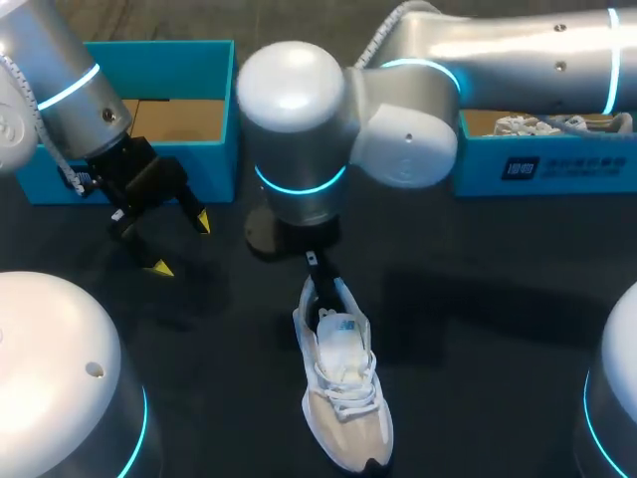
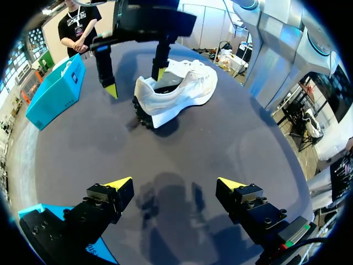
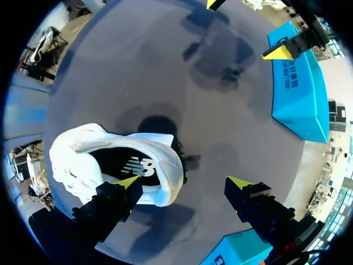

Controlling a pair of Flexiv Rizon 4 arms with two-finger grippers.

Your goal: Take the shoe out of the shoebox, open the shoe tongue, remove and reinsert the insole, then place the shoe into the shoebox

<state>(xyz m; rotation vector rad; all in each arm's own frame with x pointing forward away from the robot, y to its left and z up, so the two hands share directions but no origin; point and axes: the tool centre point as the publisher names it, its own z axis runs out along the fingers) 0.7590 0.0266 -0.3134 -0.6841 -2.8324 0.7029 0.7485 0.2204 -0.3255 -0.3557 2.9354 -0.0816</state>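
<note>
Head: shoe (image 1: 343, 388) upright on table (image 1: 478, 329); left gripper (image 1: 180, 244) spread wide, empty, well apart from it.
Left wrist: right gripper (image 2: 135, 83) at heel, unclenched, one finger inside collar.
Right wrist: other finger outside heel, apart; inner finger possibly touching shoe.

A dark table (image 1: 478, 329) carries a white shoe (image 1: 343, 388) resting on its sole, heel toward the far edge. Beyond the shoe's heel and off to its left an open teal shoebox (image 1: 159, 50) stands on the table. A second teal shoebox (image 1: 557, 164) stands beyond the shoe to its right, both well apart from it.
</note>
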